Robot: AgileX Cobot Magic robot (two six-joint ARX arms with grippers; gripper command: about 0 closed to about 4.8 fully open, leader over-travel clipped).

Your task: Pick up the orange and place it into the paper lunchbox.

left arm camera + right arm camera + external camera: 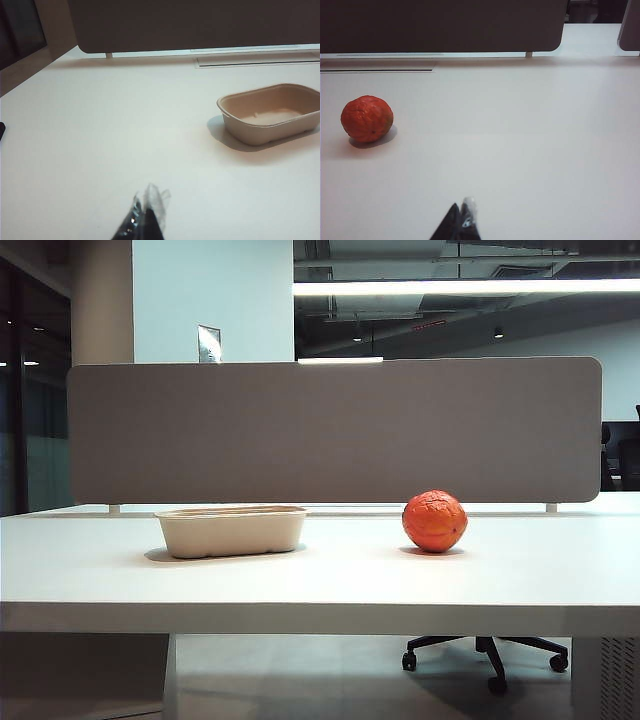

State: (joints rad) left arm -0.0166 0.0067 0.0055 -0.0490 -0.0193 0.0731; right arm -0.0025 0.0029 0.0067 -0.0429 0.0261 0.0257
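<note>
The orange (435, 521), reddish with a wrinkled skin, rests on the white table right of centre; the right wrist view also catches the orange (367, 119), well away from my right gripper (461, 210). The paper lunchbox (232, 530), a beige oblong tray, stands empty left of centre, and the lunchbox (272, 113) shows in the left wrist view too. My left gripper (148, 197) hangs over bare table, far from the tray. Both grippers are shut with nothing between their fingers. Neither arm appears in the exterior view.
A grey partition panel (335, 430) runs along the back of the table (330, 580). An office chair's base (490, 650) stands on the floor beyond the table. A cable slot (255, 62) lies in the tabletop near the partition.
</note>
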